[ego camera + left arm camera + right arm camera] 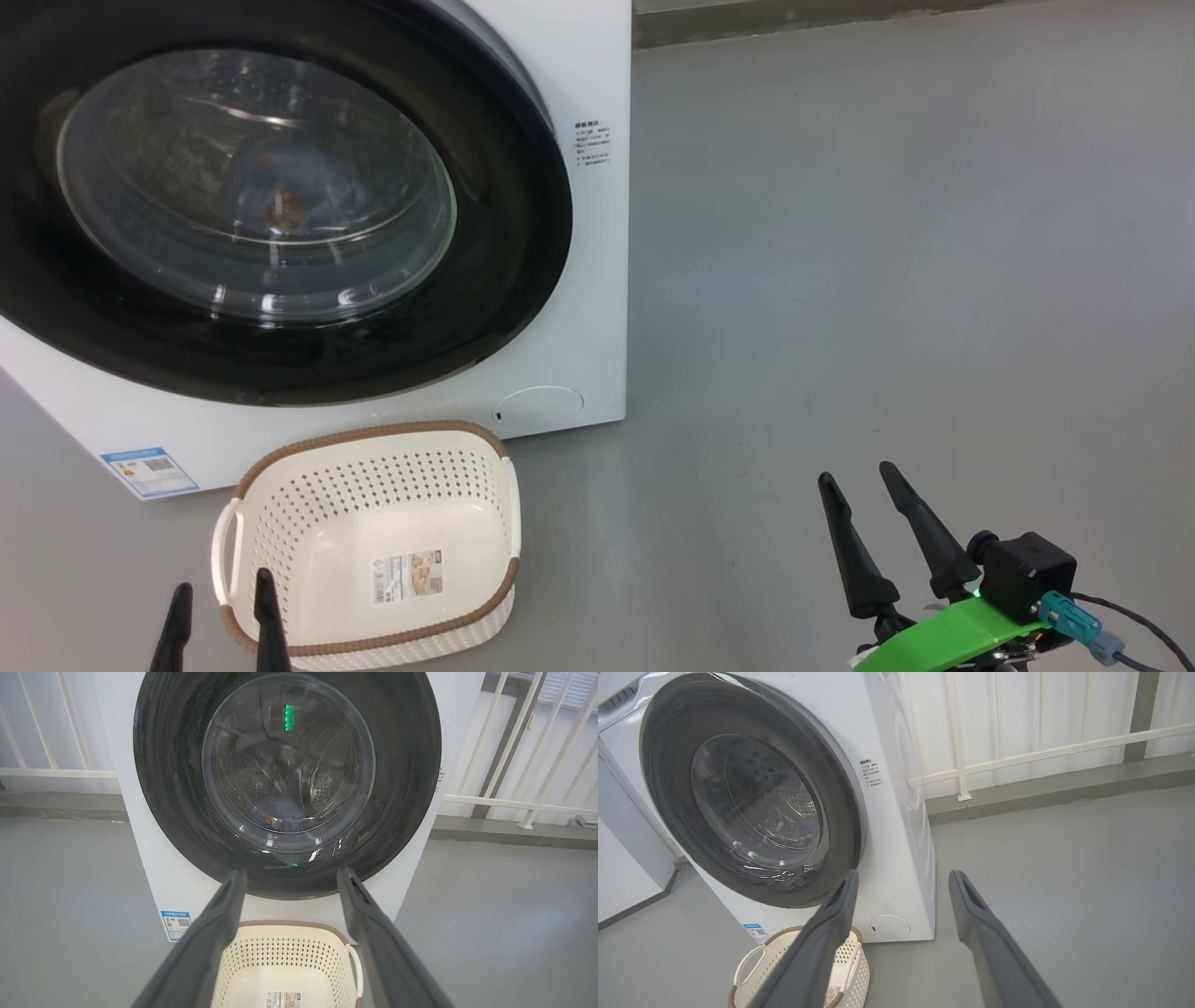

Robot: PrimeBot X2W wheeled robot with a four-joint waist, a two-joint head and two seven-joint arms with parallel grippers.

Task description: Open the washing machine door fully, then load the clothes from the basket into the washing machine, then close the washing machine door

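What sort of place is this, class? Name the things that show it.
Probably a laundry corner, perhaps a balcony: a white front-loading washing machine on a bare grey floor, a cream basket before it, white railing behind.

On the floor point(840, 280), just before the washing machine point(597, 280), below the washing machine door point(509, 187): the basket point(308, 504). Inside, behind that door: the clothes point(285, 812).
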